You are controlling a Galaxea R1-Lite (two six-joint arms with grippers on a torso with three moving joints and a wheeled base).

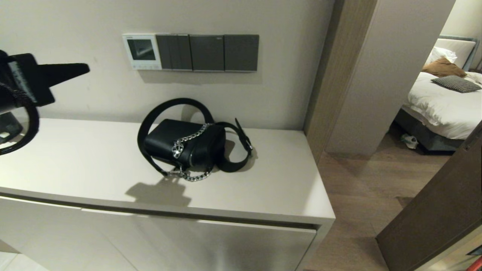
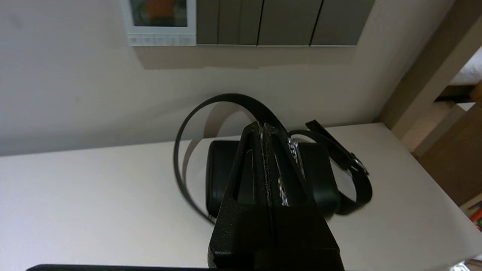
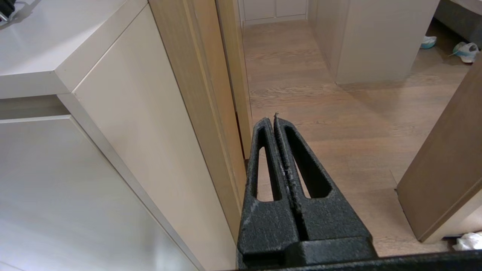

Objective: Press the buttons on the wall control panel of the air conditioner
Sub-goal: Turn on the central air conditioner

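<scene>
Cabinet top (image 1: 75, 165) in pale beige fills the near part of the head view, with flat-fronted doors below it. On it, toward the middle, lies a small black shoulder bag (image 1: 184, 145) with a silver chain across its front and a black strap looping up behind it and curling out to one side.

At the left edge of the head view the left gripper (image 1: 84, 68) hangs above the cabinet top, its fingers pressed together into a single point aimed toward the wall, well apart from it. In the left wrist view, the closed left gripper (image 2: 262, 126) sits in front of the bag, with the panel higher on the wall beyond.

Up on the wall behind the bag is the air conditioner's wall control panel (image 1: 142, 51) — a small white square with a dark screen. Its buttons (image 1: 145, 66) run as a row of tiny white keys along its bottom edge. Touching its right side are three dark grey switch plates (image 1: 207, 52) in a row.

The right gripper (image 3: 275, 117) shows only in its own wrist view — fingers together, holding nothing, low beside the cabinet's end over a wooden floor (image 3: 320, 86).

Farther off, past a wooden door frame (image 1: 324, 75), a bed (image 1: 444, 101) with white linen and cushions stands in another room.
</scene>
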